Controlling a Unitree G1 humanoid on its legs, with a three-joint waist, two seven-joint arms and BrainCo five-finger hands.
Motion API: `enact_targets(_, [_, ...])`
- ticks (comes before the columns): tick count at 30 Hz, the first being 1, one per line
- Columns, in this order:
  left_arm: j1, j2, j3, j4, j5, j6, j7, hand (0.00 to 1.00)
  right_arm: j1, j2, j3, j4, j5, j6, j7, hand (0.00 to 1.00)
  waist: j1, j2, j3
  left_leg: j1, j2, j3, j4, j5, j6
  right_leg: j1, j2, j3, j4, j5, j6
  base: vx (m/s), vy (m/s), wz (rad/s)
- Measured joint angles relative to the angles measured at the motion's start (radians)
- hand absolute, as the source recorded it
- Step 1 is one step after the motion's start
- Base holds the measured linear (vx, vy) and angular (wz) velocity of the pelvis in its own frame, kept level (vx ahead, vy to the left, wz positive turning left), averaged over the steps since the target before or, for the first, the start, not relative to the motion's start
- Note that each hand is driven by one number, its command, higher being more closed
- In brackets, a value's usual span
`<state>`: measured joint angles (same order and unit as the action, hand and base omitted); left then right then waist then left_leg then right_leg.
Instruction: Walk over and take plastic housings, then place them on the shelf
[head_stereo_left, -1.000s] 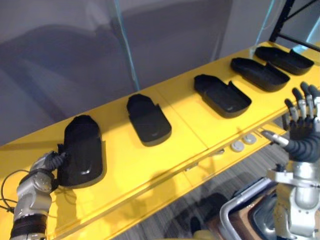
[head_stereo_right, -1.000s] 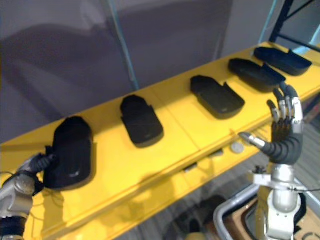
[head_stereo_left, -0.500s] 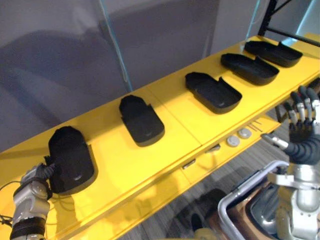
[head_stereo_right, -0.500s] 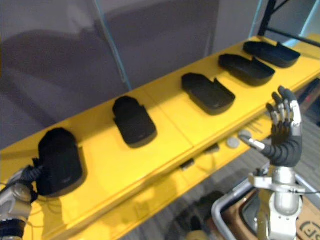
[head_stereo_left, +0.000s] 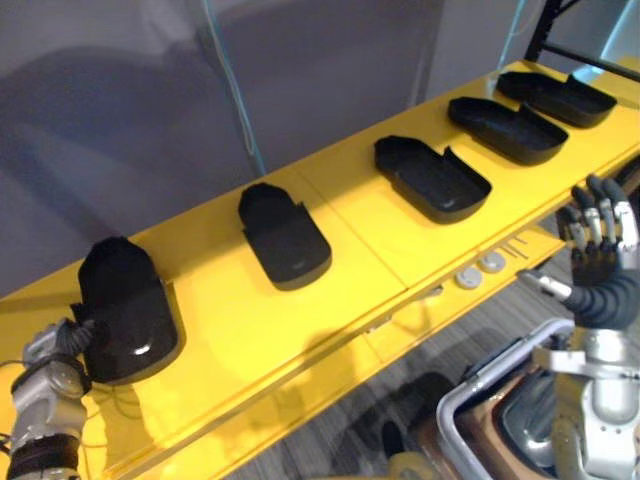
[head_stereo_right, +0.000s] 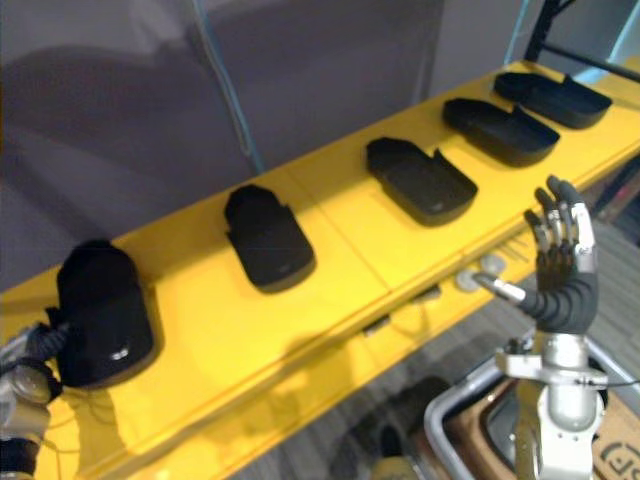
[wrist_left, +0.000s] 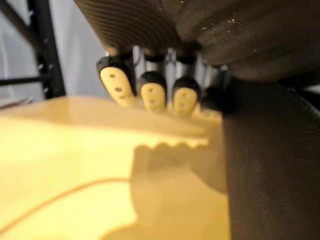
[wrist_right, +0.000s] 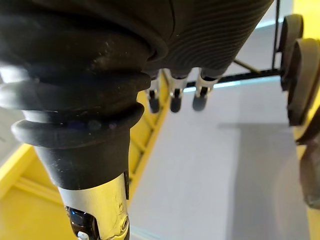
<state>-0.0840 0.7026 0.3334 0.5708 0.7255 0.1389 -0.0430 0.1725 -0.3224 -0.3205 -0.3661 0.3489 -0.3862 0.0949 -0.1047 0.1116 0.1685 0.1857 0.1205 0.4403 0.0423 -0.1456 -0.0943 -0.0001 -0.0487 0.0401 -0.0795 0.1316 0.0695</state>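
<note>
The left hand (head_stereo_left: 62, 343) appears to touch the near left side of the leftmost housing (head_stereo_left: 125, 310), at the left end of the yellow shelf (head_stereo_left: 250, 320). It appears to grip the housing's edge. The right hand (head_stereo_right: 562, 275) stands upright off the shelf's front edge, fingers straight, holding nothing. The next housing (head_stereo_left: 285, 235) and three others line the shelf toward its right end.
</note>
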Motion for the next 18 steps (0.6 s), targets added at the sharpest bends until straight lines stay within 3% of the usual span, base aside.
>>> enact_targets(4, [-0.006,0.001,-0.004,0.000,-0.001,-0.002,-0.019,1.00,0.000,0.000,0.000,0.000,0.001,0.003,0.015,0.00,-0.004,0.000,0.000,0.002,-0.004,0.003,0.000,0.000,0.000,0.000,0.001,0.003,0.000,0.001,0.001,0.00,0.000,-0.01])
enact_targets(5, [-0.006,0.001,-0.006,0.000,-0.003,-0.006,-0.026,0.00,0.000,0.000,0.000,0.000,0.002,0.003,0.016,0.00,-0.008,0.000,0.000,0.002,-0.005,0.004,0.000,0.000,0.000,0.000,0.001,0.005,0.000,0.001,0.002,0.00,0.000,-0.03])
enact_targets(14, [-0.035,0.001,-0.007,0.000,-0.051,0.017,-0.021,0.00,0.000,0.000,0.000,0.000,0.032,0.009,0.017,0.00,-0.020,0.005,0.006,0.005,-0.003,0.009,0.000,0.000,0.000,-0.002,0.002,0.015,-0.001,0.006,0.003,0.00,0.000,-0.03])
enact_targets(18, [-0.036,-0.002,-0.007,0.000,-0.061,0.048,-0.002,0.00,0.001,0.000,0.000,0.000,0.032,0.019,0.019,0.00,-0.021,0.012,0.018,0.004,-0.003,0.011,0.001,0.000,0.000,-0.005,0.002,0.017,-0.001,0.008,0.003,0.00,0.000,0.00])
